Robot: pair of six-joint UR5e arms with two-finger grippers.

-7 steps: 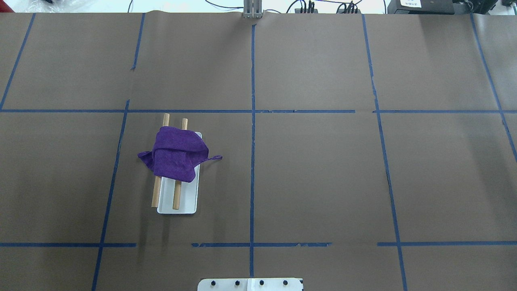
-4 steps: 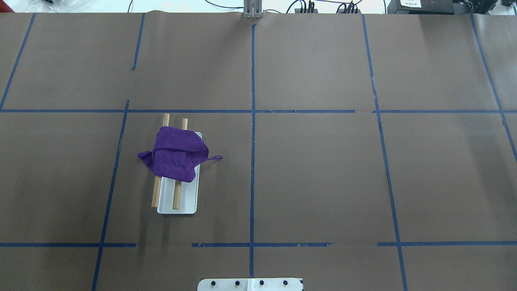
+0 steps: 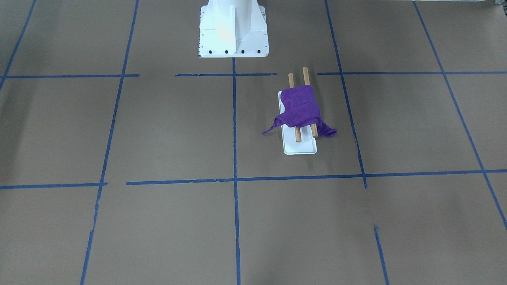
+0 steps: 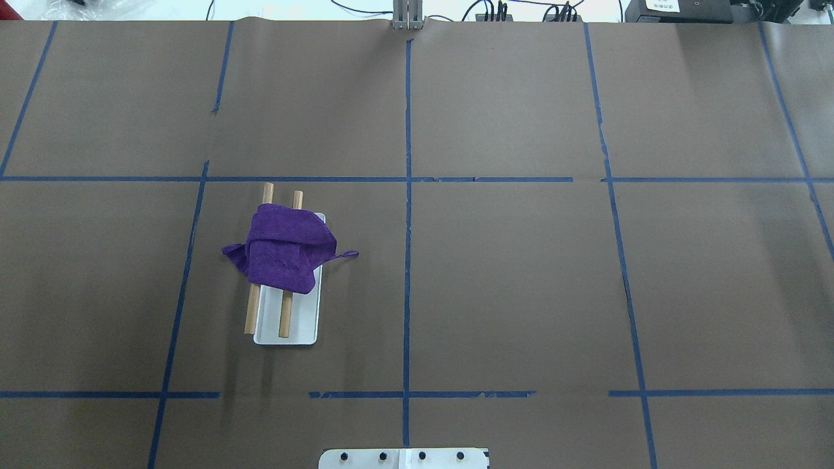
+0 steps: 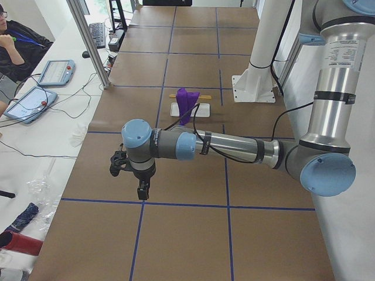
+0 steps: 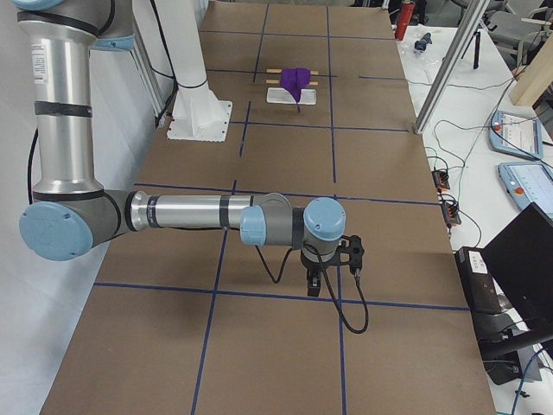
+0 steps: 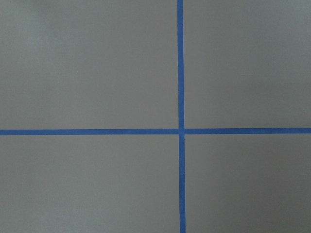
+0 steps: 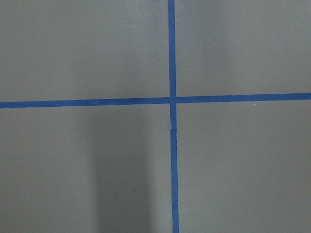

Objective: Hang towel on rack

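Nothing moved: towel [image 4: 283, 247] drapes over rack [image 4: 303, 326], long axis front-to-back, nearer left end effector [image 5: 142, 190] than right end effector [image 6: 314, 281]; both are empty, can't tell whether either's grip is open or closed.

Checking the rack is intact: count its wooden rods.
2. The left rod and right rod run parallel over the white base, both under the towel. None seem hidden.

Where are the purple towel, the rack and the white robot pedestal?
towel [image 4: 283, 251], overhead exterior view, middle of the bunched purple cloth.
rack [image 4: 303, 319], overhead exterior view, bare part of its white base.
robot pedestal [image 3: 233, 27], front-facing view, its white upright body.
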